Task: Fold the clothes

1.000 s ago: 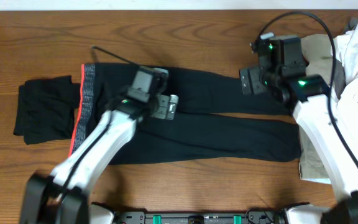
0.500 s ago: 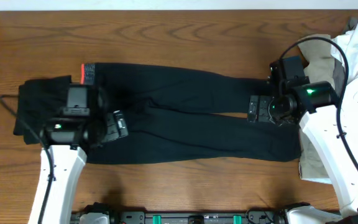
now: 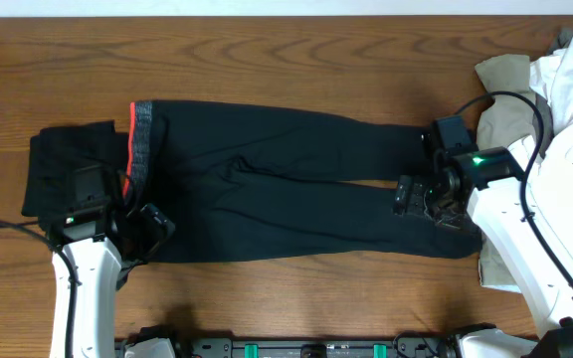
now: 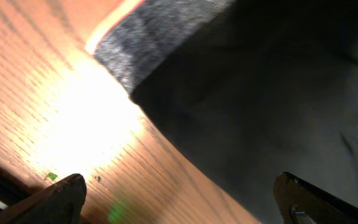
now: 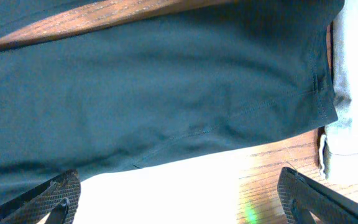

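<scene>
Black pants [image 3: 296, 189] lie flat across the table, with a grey and red waistband [image 3: 139, 149] at the left and leg ends at the right. My left gripper [image 3: 145, 231] is open and empty over the waistband's near corner [image 4: 129, 56]. My right gripper [image 3: 421, 204] is open and empty over the near leg's cuff [image 5: 291, 93]. A folded black garment [image 3: 68, 169] lies left of the waistband.
A pile of white and beige clothes [image 3: 555, 109] sits at the right edge, and a light grey piece of it shows in the right wrist view [image 5: 356, 74]. Bare wood table [image 3: 286, 60] runs behind the pants.
My left arm has pulled back from the middle of the pants to the waistband's near corner. My right arm has moved from the far leg down to the near leg's cuff.
</scene>
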